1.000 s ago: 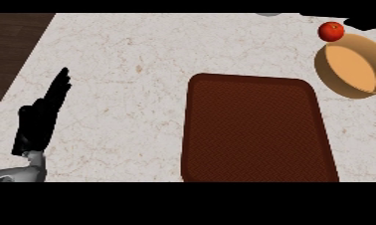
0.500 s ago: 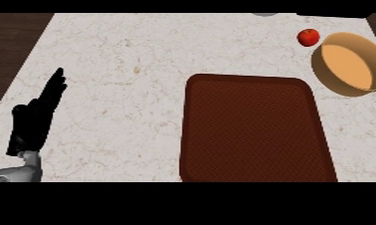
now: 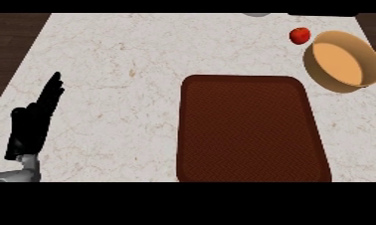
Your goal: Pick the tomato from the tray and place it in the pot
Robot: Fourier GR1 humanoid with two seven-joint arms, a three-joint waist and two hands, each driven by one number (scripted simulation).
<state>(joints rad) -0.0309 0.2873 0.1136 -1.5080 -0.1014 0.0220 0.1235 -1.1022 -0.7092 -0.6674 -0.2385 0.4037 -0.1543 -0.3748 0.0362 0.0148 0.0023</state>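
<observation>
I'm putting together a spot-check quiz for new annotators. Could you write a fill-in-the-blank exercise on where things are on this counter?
1. The tomato is not on the tray; it lies on the ____.
2. The tomato sits just to the view's ____ of the pot.
3. The only hand in view, fingers straight near the lower left edge, is the robot's ____ one.
Missing words: counter; left; left.

I see a pale marble-like counter top [image 3: 132, 59], a dark brown matt tray with woven-looking texture [image 3: 249, 129], and a smooth tan pot [image 3: 339, 60].
</observation>
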